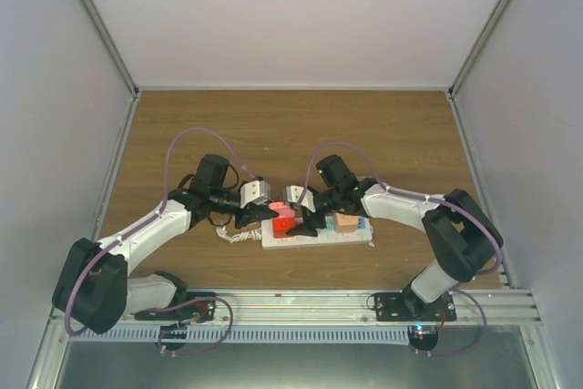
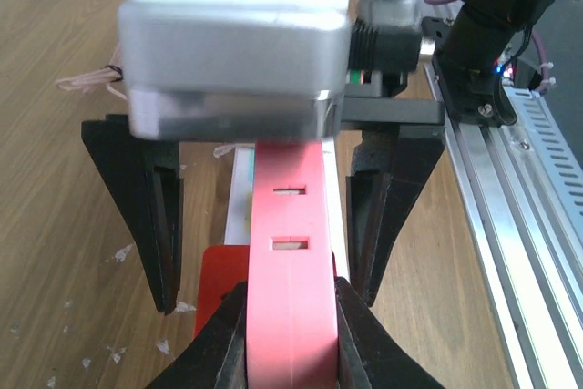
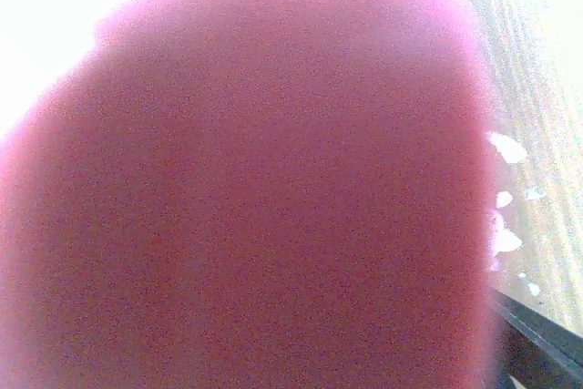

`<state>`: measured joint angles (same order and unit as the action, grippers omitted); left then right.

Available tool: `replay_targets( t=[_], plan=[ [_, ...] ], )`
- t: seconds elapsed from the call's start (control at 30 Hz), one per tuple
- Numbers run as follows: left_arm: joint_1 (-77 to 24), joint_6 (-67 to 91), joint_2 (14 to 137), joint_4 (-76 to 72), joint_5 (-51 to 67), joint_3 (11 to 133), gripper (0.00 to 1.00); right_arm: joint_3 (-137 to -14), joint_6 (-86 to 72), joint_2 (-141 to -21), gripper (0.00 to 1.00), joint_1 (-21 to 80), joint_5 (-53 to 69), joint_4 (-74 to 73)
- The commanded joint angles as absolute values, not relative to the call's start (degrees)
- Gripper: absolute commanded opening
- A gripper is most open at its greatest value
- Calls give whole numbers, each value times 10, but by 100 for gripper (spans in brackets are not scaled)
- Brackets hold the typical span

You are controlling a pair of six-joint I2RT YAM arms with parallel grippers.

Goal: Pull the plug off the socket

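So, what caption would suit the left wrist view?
Left arm's fingers pinch a pink slotted plastic plug over the long white power strip; right arm's open fingers straddle it.

Both arms wear white shells over their long links, the left arm (image 1: 146, 230) and the right arm (image 1: 405, 202) alike, with bulky matte black housings at the joints. A thin purple cable (image 1: 182, 146) loops loose from each, held by pale ties. Each wrist carries a silver-grey, box-shaped camera block (image 2: 237, 52). The left claw (image 2: 291, 339) and the right claw (image 2: 264, 293) have black, wedge-shaped fingers tapering to narrow tips. A flat black base plate (image 1: 405, 302) ends each arm, with small coloured lights glowing by the right one.
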<state>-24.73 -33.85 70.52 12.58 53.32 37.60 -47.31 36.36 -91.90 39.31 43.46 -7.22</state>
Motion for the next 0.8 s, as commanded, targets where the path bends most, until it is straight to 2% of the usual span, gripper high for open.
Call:
replay_targets(
  t=[0.0, 0.17, 0.37, 0.53, 0.77],
  plan=[
    [-227, -345, 681, 111, 578, 397, 0, -511, 367, -880, 88, 381, 464, -106],
    [-196, -349, 661, 140, 613, 414, 0, -528, 355, -843, 89, 371, 473, -126],
    [-179, -350, 650, 168, 630, 443, 0, -556, 339, -816, 79, 358, 498, -155],
    [-180, -344, 641, 164, 633, 446, 0, -578, 293, -809, 74, 358, 539, -151],
    [-180, -336, 639, 158, 635, 439, 0, -588, 240, -817, 54, 360, 549, -131]
  ],
)
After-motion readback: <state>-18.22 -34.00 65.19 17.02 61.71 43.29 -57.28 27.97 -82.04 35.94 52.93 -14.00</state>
